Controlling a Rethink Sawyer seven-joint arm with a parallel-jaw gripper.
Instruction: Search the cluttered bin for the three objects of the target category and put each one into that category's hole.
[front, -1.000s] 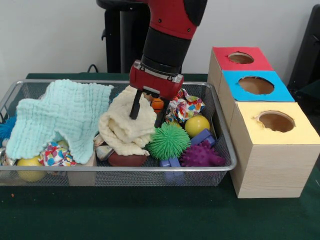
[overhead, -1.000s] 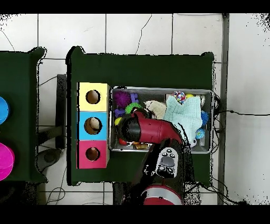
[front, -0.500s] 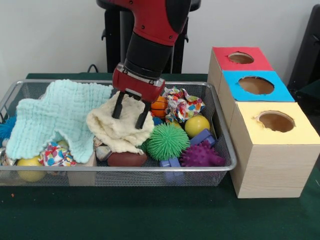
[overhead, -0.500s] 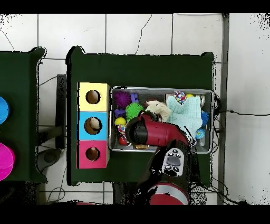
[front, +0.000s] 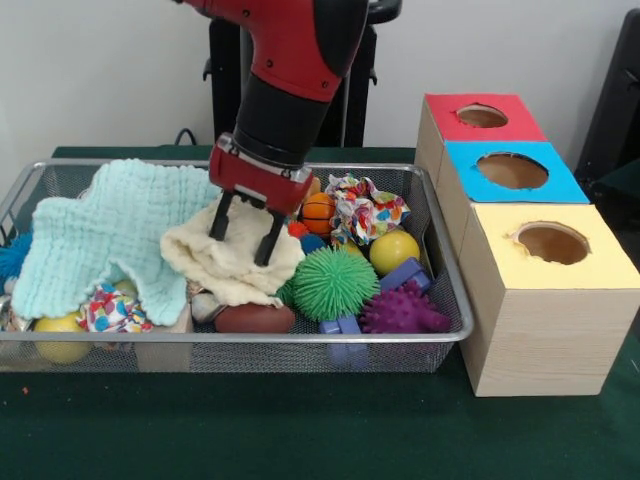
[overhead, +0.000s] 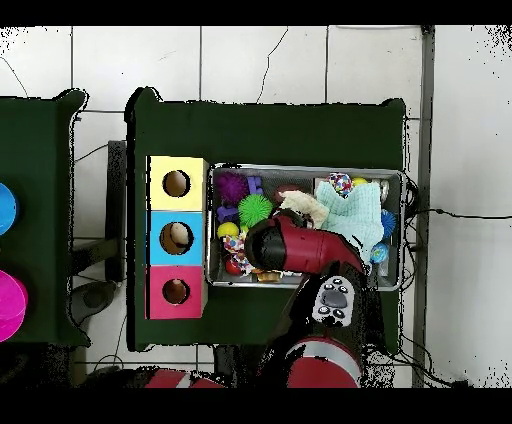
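The hand was spread open, pressed into the cream cloth, which risked being snagged and dragged.

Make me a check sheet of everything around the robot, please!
Surface: table with dark green cover.
Job's things: wire bin full of toys; three boxes beside it with round holes, red, blue, yellow.
Clutter: mint cloth, cream cloth, green spiky ball, purple spiky ball, yellow ball, small basketball.
Claw: claw open, fingers down on the cream cloth.
Cables: black cable behind the bin.
Surroundings: white wall; tiled floor in the overhead view.
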